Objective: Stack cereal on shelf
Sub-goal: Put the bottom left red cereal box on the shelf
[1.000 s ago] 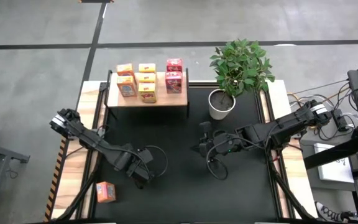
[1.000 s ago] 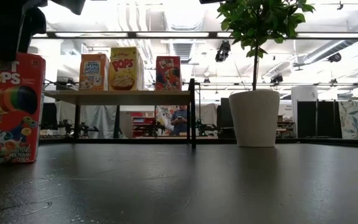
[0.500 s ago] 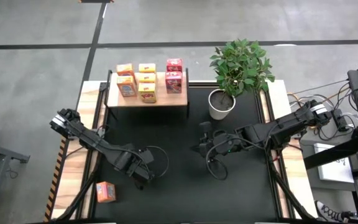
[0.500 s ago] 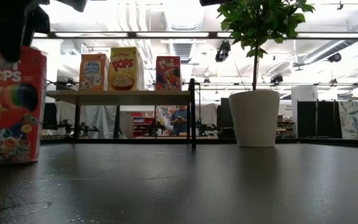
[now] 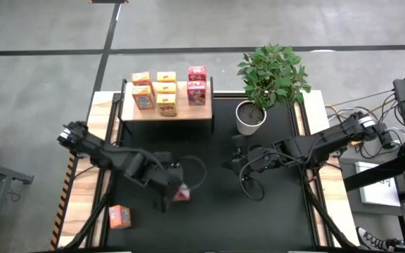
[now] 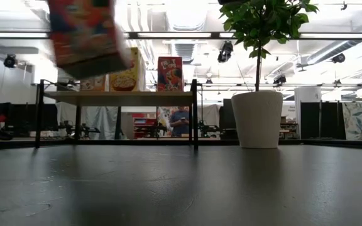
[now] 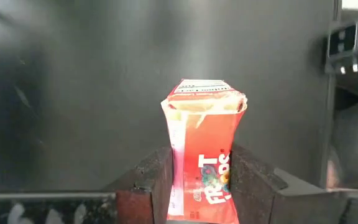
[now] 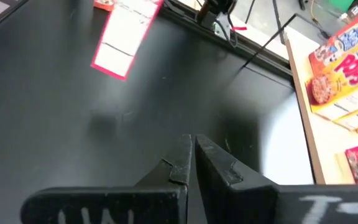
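Observation:
My left gripper is shut on a red cereal box above the middle of the black table. In the low view that box hangs tilted, high at the left. The shelf stands at the far edge with orange, yellow and red boxes upright on its board. Another orange box lies on the black tabletop at its near-left corner. My right gripper hovers shut, holding nothing, near the table's centre right. My left gripper pinches the red box's broad front and back between its two fingers, with the narrow top facing the wrist camera. The cardboard walls are dented in at the fingers. The fingers come steeply from above. The box is lifted clear of the table and tilted.
A white pot with a green plant stands right of the shelf, at the far side. Cables loop below the right arm. Bare black tabletop lies along the near side.
My left gripper has taken hold of the red box, which stood upright on the table, and has raised it clear. The gripper rolled and shifted toward the table's right, so the box now hangs tilted, well above the table.

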Controlling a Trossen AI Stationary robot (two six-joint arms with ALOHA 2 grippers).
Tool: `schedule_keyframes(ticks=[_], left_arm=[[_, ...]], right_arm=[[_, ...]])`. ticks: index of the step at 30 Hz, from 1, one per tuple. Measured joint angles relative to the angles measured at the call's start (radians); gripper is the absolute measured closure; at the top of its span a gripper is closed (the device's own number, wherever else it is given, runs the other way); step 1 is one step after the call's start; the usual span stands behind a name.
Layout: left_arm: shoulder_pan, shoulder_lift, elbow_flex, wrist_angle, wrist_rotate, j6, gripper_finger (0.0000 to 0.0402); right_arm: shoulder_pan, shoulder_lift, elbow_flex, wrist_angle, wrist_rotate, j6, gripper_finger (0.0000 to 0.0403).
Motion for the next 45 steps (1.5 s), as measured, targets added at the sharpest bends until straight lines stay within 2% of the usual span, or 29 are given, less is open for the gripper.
schedule_keyframes(ticks=[6,13,22,31,37,45], left_arm=[[0.128,0.000,0.104,-0.002,-0.031,0.246,0.0282],[0.291,0.000,0.222,-0.001,-0.174,0.496,0.0282],[0.532,0.039,0.339,-0.006,-0.179,0.711,0.0282],[0.684,0.163,0.451,-0.097,-0.178,0.783,0.0282],[0.709,0.220,0.504,-0.108,-0.170,0.833,0.0282],[0.710,0.247,0.503,-0.114,-0.170,0.852,0.0276]], right_arm=[[0.000,-0.053,-0.036,-0.029,0.000,0.035,0.0390],[0.000,-0.123,-0.126,0.010,0.001,0.074,0.0390],[0.000,-0.159,-0.168,0.067,0.000,0.057,0.0390],[0.000,-0.159,-0.168,0.073,0.000,0.057,0.0390],[0.000,-0.159,-0.168,0.072,0.000,0.056,0.0390],[0.000,-0.159,-0.168,0.071,0.000,0.056,0.0390]])
